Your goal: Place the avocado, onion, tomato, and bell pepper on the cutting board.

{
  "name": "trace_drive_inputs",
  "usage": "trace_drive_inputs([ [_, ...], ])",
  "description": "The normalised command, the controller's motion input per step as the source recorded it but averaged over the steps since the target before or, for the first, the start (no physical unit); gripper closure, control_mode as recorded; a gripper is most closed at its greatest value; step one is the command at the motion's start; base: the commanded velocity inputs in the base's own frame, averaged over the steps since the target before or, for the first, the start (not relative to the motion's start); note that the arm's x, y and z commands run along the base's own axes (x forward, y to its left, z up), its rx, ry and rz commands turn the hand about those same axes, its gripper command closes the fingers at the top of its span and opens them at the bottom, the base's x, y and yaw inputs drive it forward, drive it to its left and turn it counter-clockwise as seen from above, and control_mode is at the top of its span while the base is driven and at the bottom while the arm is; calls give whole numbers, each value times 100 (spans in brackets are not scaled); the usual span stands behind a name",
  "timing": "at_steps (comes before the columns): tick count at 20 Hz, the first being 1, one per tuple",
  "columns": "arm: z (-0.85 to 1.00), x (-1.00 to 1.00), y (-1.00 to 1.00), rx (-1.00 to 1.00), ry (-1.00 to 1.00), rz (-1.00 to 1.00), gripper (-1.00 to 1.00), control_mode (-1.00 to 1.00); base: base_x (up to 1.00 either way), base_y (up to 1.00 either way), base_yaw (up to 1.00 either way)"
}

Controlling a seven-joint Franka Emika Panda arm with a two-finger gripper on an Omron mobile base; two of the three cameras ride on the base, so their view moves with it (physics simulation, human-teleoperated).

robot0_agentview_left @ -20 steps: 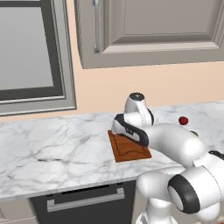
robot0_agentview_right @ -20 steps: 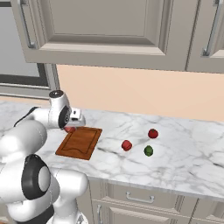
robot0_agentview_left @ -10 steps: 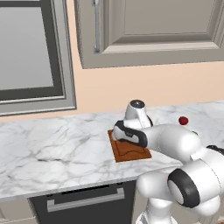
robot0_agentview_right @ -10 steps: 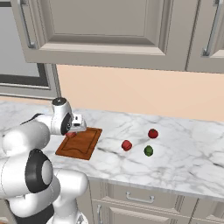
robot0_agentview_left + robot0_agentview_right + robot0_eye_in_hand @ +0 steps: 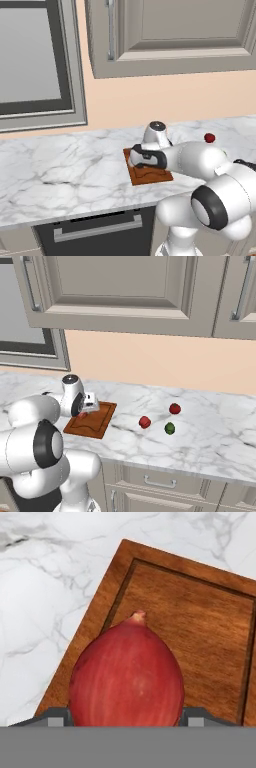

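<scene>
A red onion (image 5: 126, 672) sits between the fingertips of my gripper (image 5: 126, 717), which is shut on it. It hangs just above the far-left part of the reddish-brown cutting board (image 5: 200, 627). From the right base view, the gripper (image 5: 83, 414) is low over the board's (image 5: 97, 423) far left end. The green avocado (image 5: 170, 428) lies on the counter to the board's right. Two red items (image 5: 144, 422) (image 5: 174, 408) lie beside the avocado; I cannot tell which is the tomato and which the bell pepper. In the left base view the hand (image 5: 146, 158) covers the board's (image 5: 152, 176) far half.
The marble counter (image 5: 215, 431) runs along the wall under closed upper cabinets (image 5: 130, 291). A dark window (image 5: 30, 55) is at the left. An oven front with a handle (image 5: 95, 227) sits below the counter edge.
My hand has come down toward the cutting board with the onion still in it. The produce on the counter has not moved.
</scene>
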Motion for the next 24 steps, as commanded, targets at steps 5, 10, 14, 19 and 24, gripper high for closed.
trace_drive_inputs([
  [5, -39, 0, 0, -3, 0, 2, 100, -100, 0, 0, 0],
  [10, -14, -5, -2, -2, -1, 1, -100, -100, 0, 0, 0],
  [14, 19, -14, -11, 0, -6, 0, -100, -100, 0, 0, 0],
  [19, 20, 0, -12, 0, -1, -2, -100, -100, 0, 0, 0],
  [24, 51, -2, -17, 0, -4, -4, -100, -100, 0, 0, 0],
])
